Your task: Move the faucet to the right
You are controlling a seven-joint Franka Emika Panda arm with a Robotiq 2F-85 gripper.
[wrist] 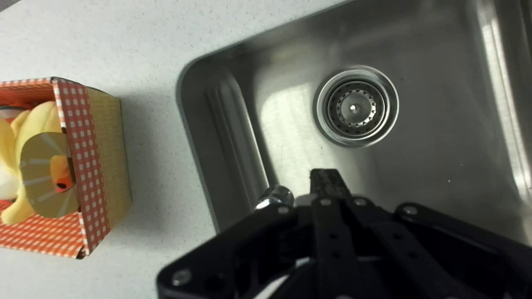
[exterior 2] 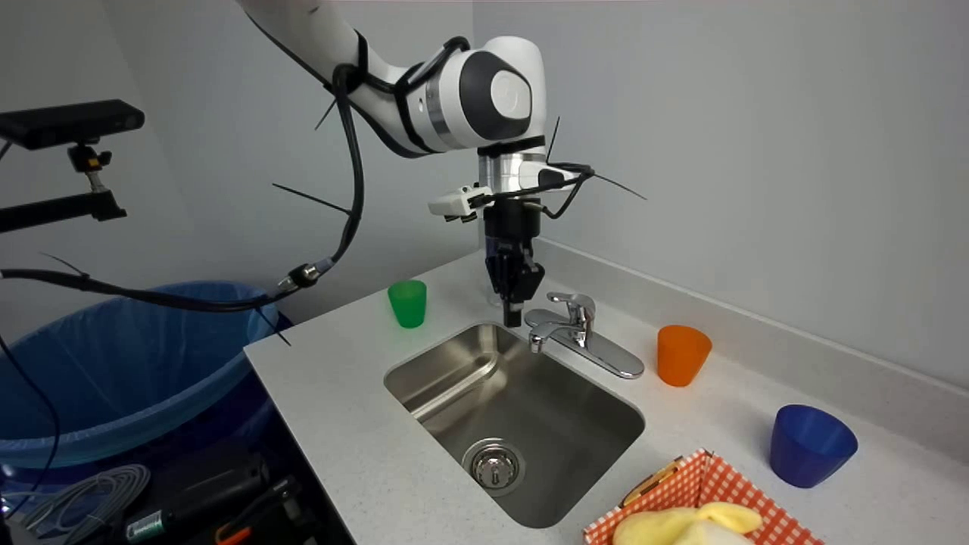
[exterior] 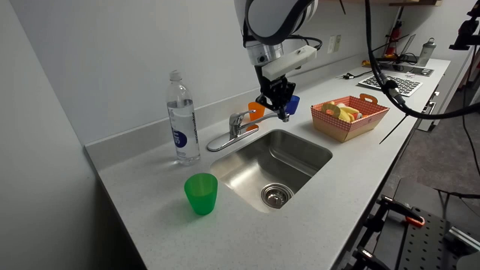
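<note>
The chrome faucet stands behind the sink in both exterior views, its body (exterior: pixel 235 125) and lever also showing there (exterior 2: pixel 580 312). Its curved spout points out over the sink's edge. My gripper (exterior: pixel 282 113) points down with its fingertips together and nothing visible between them. In an exterior view the gripper (exterior 2: pixel 513 314) is just left of the spout's end, with a small gap seen from there. In the wrist view the fingertips (wrist: pixel 326 178) are beside the shiny spout tip (wrist: pixel 275 196), which shows on their left. The rest of the faucet is hidden behind the gripper there. I cannot tell whether they touch.
The steel sink (exterior 2: pixel 515 522) lies below the gripper. A tall water bottle (exterior: pixel 183 127) and a green cup (exterior: pixel 201 195) stand on one side. An orange cup (exterior 2: pixel 681 356), a blue cup (exterior 2: pixel 810 446) and a checked basket (exterior: pixel 345 123) with plush toys stand on the other.
</note>
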